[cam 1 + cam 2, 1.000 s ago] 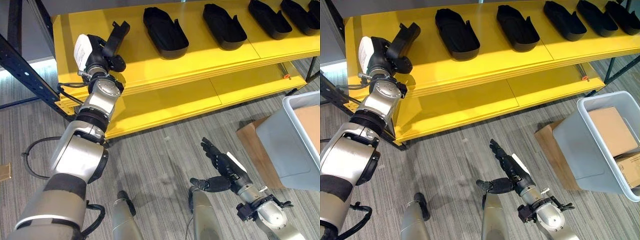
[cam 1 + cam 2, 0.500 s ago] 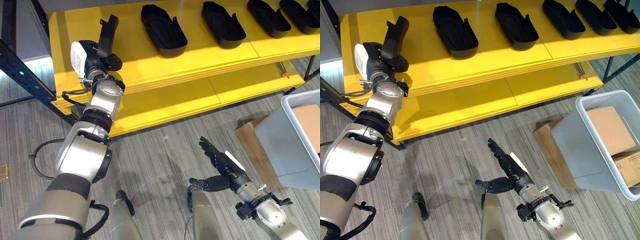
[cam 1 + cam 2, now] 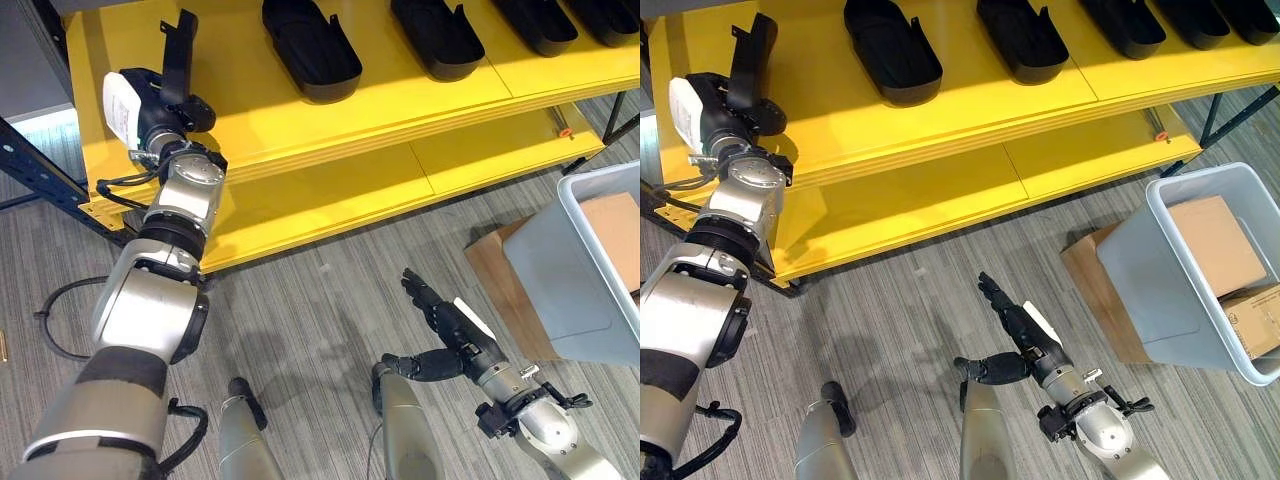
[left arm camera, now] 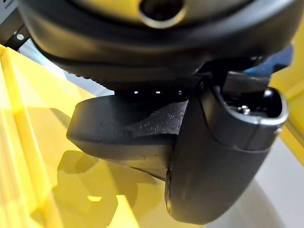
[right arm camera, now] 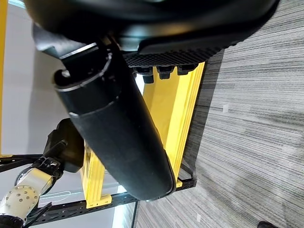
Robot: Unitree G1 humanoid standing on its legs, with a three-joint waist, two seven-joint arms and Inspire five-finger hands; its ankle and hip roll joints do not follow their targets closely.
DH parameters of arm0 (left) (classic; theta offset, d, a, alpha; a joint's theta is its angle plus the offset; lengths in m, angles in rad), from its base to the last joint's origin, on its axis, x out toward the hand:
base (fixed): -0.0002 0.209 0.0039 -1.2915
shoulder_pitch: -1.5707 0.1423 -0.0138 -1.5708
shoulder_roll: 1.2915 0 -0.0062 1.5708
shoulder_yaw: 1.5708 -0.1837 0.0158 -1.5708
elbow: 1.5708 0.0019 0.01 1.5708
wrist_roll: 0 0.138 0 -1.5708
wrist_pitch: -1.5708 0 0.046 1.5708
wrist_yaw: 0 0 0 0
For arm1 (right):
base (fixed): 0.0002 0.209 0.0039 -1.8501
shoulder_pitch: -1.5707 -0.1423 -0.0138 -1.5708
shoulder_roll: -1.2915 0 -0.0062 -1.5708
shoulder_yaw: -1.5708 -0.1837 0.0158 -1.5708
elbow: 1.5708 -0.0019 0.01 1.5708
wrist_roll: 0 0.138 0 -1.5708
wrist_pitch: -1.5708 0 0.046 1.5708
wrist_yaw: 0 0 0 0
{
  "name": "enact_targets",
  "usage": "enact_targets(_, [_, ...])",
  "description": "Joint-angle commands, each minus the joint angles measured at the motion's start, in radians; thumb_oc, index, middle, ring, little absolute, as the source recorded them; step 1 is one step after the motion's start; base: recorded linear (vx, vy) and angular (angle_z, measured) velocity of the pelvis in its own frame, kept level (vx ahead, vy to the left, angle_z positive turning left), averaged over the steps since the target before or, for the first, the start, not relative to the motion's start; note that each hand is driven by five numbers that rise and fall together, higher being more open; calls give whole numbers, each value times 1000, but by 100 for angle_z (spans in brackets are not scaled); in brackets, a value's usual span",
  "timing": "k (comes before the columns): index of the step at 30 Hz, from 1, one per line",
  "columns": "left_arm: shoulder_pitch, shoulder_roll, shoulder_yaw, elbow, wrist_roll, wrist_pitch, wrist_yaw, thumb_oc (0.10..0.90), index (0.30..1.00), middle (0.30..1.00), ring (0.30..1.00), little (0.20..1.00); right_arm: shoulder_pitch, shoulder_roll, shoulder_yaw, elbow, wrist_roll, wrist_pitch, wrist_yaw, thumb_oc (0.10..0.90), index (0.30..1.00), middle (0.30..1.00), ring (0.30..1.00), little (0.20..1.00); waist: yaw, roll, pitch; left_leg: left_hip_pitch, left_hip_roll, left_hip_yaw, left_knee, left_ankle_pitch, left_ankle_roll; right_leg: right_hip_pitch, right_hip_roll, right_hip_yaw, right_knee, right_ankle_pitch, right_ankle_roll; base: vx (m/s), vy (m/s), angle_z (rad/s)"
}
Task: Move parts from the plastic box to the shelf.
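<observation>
Left hand (image 3: 160,105) raised at far left end of yellow shelf (image 3: 300,110), fingers curled round a black part (image 3: 178,55). Part held near upright, long axis standing up from the hand, lower end in the grip, upper end with a small notch. Part above the shelf's top board near its left edge; cannot tell whether it touches the board. Left wrist view: part's dark textured body (image 4: 128,130) close under the palm, thumb (image 4: 223,156) across its side, yellow board beneath with the part's shadow on it.

Top board also carries more black parts lying flat in a row: nearest one (image 3: 310,45) just right of the held part but well apart from it, next (image 3: 435,35) further right, others running off toward the right edge. All lie with open side up.

Right hand (image 3: 455,340) low over grey striped floor (image 3: 300,300), near the view's lower right, palm turned sideways. Fingers straight and spread wide, thumb (image 3: 410,366) out to the side, holding nothing. Right wrist view: thumb (image 5: 114,128) prominent, floor and the shelf's yellow edge beyond.

Grey plastic box (image 3: 1160,290) on floor at right, well apart from both hands. Cardboard boxes (image 3: 1215,245) inside it. Flat brown cardboard sheet (image 3: 1090,285) on floor against the box's left side.
</observation>
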Motion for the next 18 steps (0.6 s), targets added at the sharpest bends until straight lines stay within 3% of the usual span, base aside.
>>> enact_targets(1, [-186, 110, -23, 4, 51, -91, 86, 400, 300, 300, 300, 300, -39, -44, -42, -115, 30, -139, -18, 900, 1000, 1000, 1000, 1000, 0, 34, -56, 14, 22, -60, -49, 8, -12, 50, -16, -8, 8, -53, -40, 35, -3, 0])
enact_targets(14, [-228, 179, -84, 26, 75, -100, 43, 400, 300, 300, 300, 300, -12, -64, -55, -113, 33, -150, -5, 900, 1000, 1000, 1000, 1000, 4, 43, -69, -4, 27, -64, -31, 3, -12, 30, -18, -6, 24, -55, -39, 0, 1, -1])
enact_targets(15, [-227, 180, -91, 34, 75, -99, 23, 557, 520, 520, 520, 520, -11, -64, -57, -111, 36, -148, -3, 900, 1000, 1000, 1000, 1000, 3, 44, -70, -5, 27, -63, -31, 4, -12, 30, -18, -5, 23, -55, -39, 0, 0, 0])
enact_targets(16, [-226, 179, -87, 34, 63, -106, 15, 900, 1000, 1000, 1000, 1000, -9, -62, -60, -110, 36, -147, -2, 900, 1000, 1000, 1000, 1000, 2, 43, -71, -5, 28, -63, -32, 4, -13, 30, -18, -6, 24, -55, -39, 0, 0, 0])
enact_targets(18, [-214, 167, -75, 16, 3, -132, -43, 900, 1000, 1000, 1000, 1000, -2, -59, -66, -102, 37, -137, 1, 900, 1000, 1000, 1000, 1000, 1, 44, -73, -4, 26, -63, -34, 4, -13, 30, -17, -4, 23, -55, -39, 0, 0, 0])
